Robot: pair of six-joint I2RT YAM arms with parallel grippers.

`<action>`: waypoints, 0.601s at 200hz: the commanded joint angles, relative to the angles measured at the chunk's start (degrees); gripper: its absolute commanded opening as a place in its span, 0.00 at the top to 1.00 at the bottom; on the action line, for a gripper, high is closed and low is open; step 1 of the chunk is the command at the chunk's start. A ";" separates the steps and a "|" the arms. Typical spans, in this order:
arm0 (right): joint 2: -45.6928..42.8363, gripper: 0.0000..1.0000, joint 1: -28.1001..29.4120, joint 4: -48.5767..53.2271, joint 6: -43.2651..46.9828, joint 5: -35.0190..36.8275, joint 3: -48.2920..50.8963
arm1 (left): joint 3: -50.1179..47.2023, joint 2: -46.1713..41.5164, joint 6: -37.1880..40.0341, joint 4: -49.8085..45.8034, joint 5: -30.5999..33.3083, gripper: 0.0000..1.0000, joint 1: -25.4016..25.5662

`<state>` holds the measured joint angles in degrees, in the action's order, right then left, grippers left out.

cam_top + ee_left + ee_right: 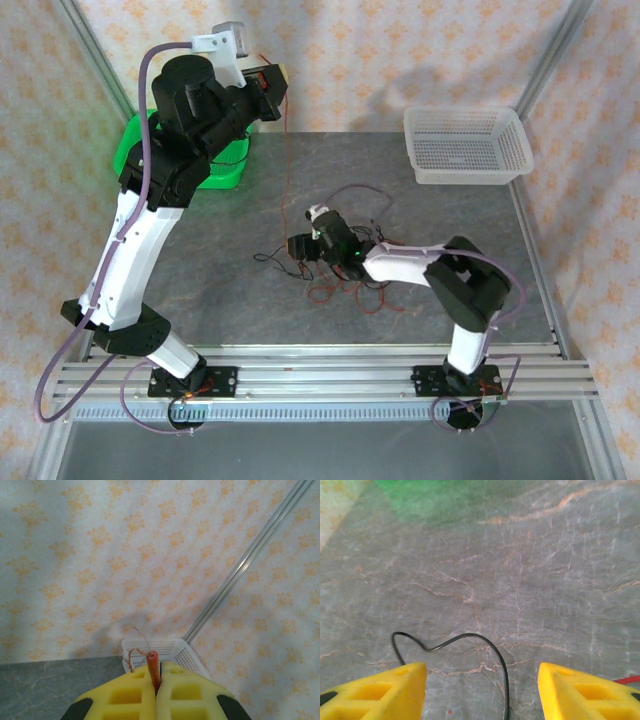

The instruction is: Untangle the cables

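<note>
Two arms at work over a grey, veined table [250, 300]. The left gripper [266, 84] is raised high above the far left part of the table, and in the left wrist view [156, 682] its yellow pads are pressed together on the end of a red cable [152, 666], whose frayed tip curls just above them. From this grip the red cable [290, 150] hangs in a thin, nearly straight line down to the cables [345, 285], a loose tangle of red and black loops lying around the middle of the table, somewhat nearer the front edge than the back. The right gripper [298, 247] is held low at the left side of the tangle, pointing toward the left edge. In the right wrist view [481, 669] its two yellow fingers stand wide apart with nothing clamped between them. A black cable [470, 636] arches over the table surface in the gap below, and a short piece of red wire shows at the right margin; whether the pads touch either strand cannot be told. A white mesh basket [465, 148] sits at the far right corner of the table and appears behind the left pads [170, 647]. A green basket [228, 172] sits near the far left corner, partly covered by the left arm.
</note>
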<state>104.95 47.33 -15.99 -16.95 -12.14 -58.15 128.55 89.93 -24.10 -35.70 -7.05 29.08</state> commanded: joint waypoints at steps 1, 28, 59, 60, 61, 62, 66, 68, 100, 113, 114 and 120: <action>3.48 0.42 0.98 -1.72 -2.73 -1.77 -2.42 | 1.35 0.15 -0.15 1.14 -0.83 1.00 -0.44; 4.51 0.43 2.21 -1.75 -3.94 -0.98 -1.20 | 1.31 -0.04 0.23 0.94 -0.58 1.00 -0.43; 2.33 0.43 2.98 -3.16 -6.45 0.29 5.19 | 1.33 -0.03 0.58 1.61 0.14 1.00 -0.48; 2.22 0.43 3.05 -3.17 -6.48 0.37 5.44 | 1.34 -0.07 0.61 1.61 0.17 1.00 -0.45; 2.12 0.43 3.08 -3.17 -6.54 0.46 5.69 | 1.35 -0.04 0.62 1.69 0.22 1.00 -0.44; 1.98 0.43 3.14 -3.21 -6.57 0.63 5.95 | 1.35 -0.07 0.62 1.73 0.25 1.00 -0.48; 1.68 0.43 3.47 -3.21 -6.88 1.13 6.92 | 1.39 -0.04 0.71 1.90 0.47 1.00 -0.45; 1.47 0.43 3.58 -3.18 -6.94 1.37 7.44 | 1.43 -0.02 0.78 1.98 0.64 1.00 -0.46; -1.58 0.43 5.63 -1.74 -8.19 6.05 13.96 | 1.53 -0.28 3.33 4.05 4.52 1.00 -0.46; -2.72 0.43 5.87 -0.71 -8.88 7.70 15.87 | 1.36 -0.39 5.16 4.90 7.67 1.00 -0.51; -2.81 0.43 5.86 -0.62 -8.93 7.90 15.96 | 1.35 -0.38 5.31 4.96 7.93 1.00 -0.47; -3.34 0.43 5.84 -0.14 -9.14 8.73 16.53 | 1.14 -0.38 6.13 5.40 9.59 1.00 -0.44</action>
<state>102.94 52.66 -21.63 -23.38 -8.38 -45.41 128.55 89.93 -22.20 -34.37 -3.84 29.08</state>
